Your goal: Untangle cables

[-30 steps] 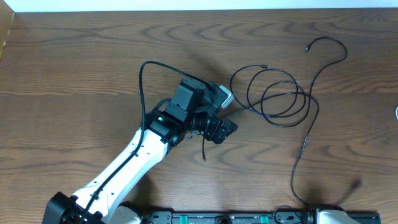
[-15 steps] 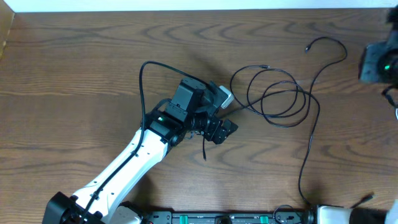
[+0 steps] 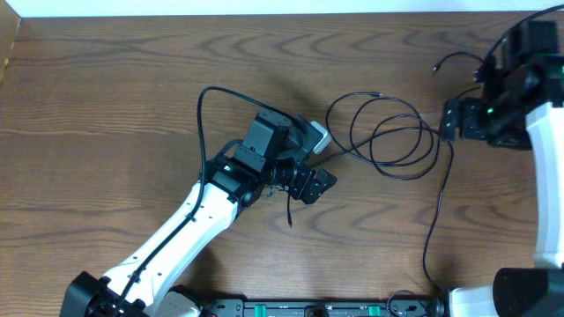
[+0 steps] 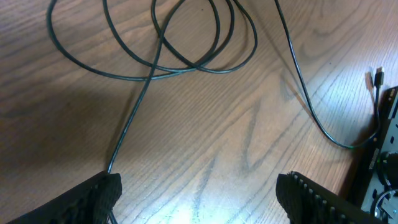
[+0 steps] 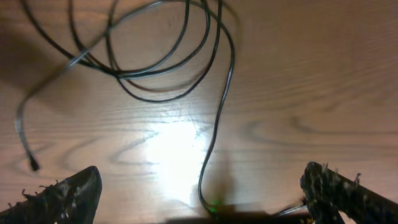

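Toward 2 o'clock on the brown wooden table (image 3: 106,88), the thin black cable (image 3: 436,145) (image 4: 149,78) (image 5: 214,134) is laid in loose overlapping loops, with a long tail trailed toward 5 o'clock. At the loops' 9 o'clock the left gripper (image 3: 322,161) (image 4: 205,199) is spread wide; one strand is seen running up to a fingertip, unclamped. At their 3 o'clock the right gripper (image 3: 449,123) (image 5: 199,180) is spread wide and empty.
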You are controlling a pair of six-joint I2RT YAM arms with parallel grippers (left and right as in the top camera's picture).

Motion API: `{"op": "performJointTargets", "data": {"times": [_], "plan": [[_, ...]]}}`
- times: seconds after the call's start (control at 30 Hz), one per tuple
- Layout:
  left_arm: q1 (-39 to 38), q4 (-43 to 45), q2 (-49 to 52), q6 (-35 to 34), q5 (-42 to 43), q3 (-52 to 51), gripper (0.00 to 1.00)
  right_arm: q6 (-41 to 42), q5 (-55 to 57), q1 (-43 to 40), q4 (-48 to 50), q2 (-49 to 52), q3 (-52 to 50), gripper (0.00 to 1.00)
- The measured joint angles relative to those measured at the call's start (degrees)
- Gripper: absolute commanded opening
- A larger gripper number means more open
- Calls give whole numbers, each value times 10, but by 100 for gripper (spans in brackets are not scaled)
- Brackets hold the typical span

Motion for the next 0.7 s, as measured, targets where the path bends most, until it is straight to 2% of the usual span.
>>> {"op": "performJointTargets", "data": {"times": [0.1, 0.27, 0.6, 0.7], "plan": [[0, -2, 0, 0, 0, 0, 85, 4, -2, 1, 69, 3, -92, 98], [0, -12, 0, 0, 0, 0, 85, 27, -6, 1, 197, 3, -234, 90], [0, -13, 0, 0, 0, 0, 85, 62, 6, 1, 408, 3, -387, 87], [0, -13, 0, 0, 0, 0, 85, 65, 19, 1, 458, 3, -418, 78]]}}
